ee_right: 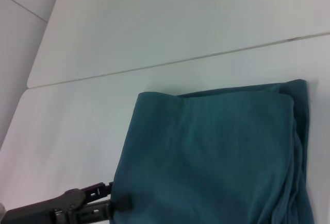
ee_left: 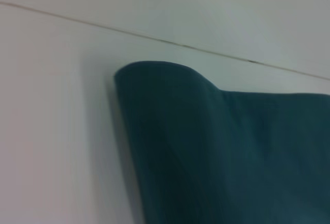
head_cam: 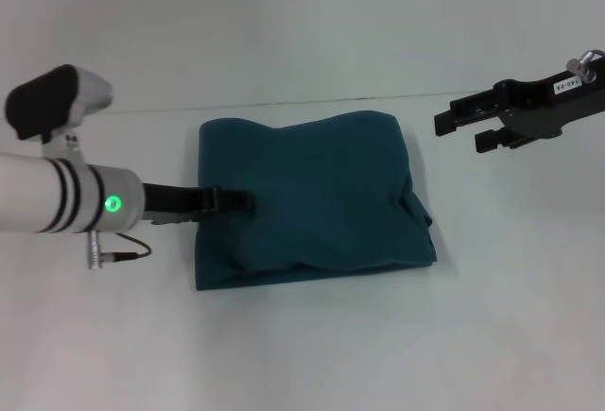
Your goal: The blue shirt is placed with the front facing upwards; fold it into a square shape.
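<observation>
1 folded blue shirt (head_cam: 312, 198), lettering hidden.

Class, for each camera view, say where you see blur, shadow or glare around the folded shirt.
Head view: sharp, soft shadow under the blue shirt, green light glowing on the left arm. Left wrist view: shirt blurred, shadow beside its edge. Right wrist view: clear, left hand at the shirt's edge.

Shirt (head_cam: 312, 198) plain teal; table (head_cam: 302, 345) white.
</observation>
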